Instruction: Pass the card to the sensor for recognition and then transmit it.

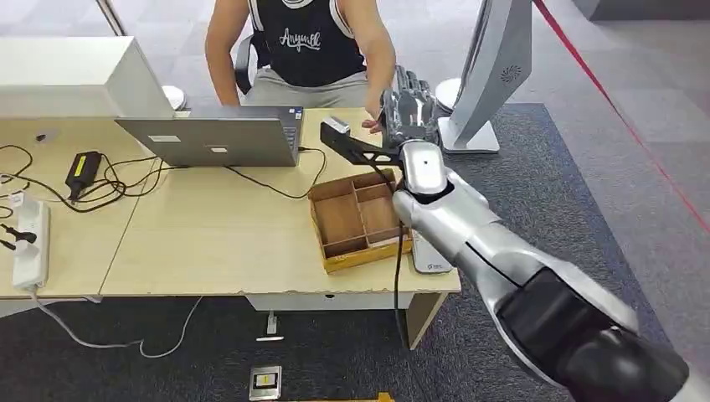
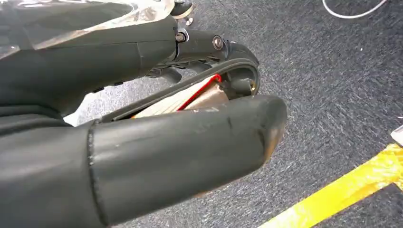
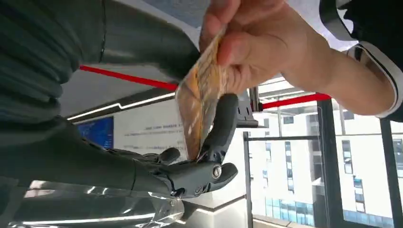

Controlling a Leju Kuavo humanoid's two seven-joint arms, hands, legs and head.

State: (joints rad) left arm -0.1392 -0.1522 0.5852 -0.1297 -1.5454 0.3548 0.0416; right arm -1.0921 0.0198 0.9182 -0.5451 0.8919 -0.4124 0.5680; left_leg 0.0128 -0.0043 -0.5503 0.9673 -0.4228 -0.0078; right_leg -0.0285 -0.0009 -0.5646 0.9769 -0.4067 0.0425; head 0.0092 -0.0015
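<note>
My right hand (image 1: 410, 105) reaches over the far edge of the table towards a seated person. In the right wrist view an orange-patterned card (image 3: 199, 102) stands between my thumb (image 3: 142, 45) and a dark finger (image 3: 221, 123) of that hand (image 3: 190, 168). The person's hand (image 3: 259, 45) pinches the card's other end, so both of us hold it. My right wrist camera, a small white box on a black bracket (image 1: 362, 151), sits just left of my hand. My left hand (image 2: 180, 142) hangs over grey carpet, fingers curled in, holding nothing.
An open wooden tray (image 1: 322, 222) with compartments lies under my right forearm. A laptop (image 1: 218, 141) with cables, a black adapter (image 1: 82, 167) and a power strip (image 1: 29, 239) occupy the left of the table. A white stand (image 1: 490, 79) rises at the right.
</note>
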